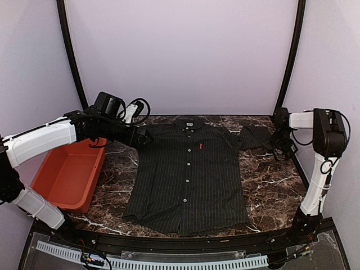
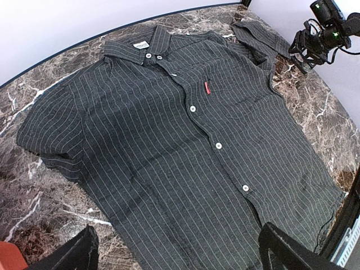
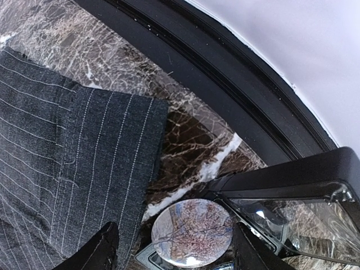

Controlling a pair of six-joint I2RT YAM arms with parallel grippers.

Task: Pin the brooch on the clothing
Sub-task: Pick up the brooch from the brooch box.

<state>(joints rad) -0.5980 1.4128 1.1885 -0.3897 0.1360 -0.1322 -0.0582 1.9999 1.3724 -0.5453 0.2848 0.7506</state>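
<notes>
1. shirt lies flat on the marble surface, with no brooch on it yet.
2. round brooch sits by the right sleeve; right tool straddles it, fingers parted, not clenched.
3. left tool hangs released over the other shoulder.
4. remaining: grasp, carry, pin.

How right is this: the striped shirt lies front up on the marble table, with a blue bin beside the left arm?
The bin is orange-red, not blue, as the top external view shows. The striped shirt, the marble table and the bin's place are as stated.
</notes>
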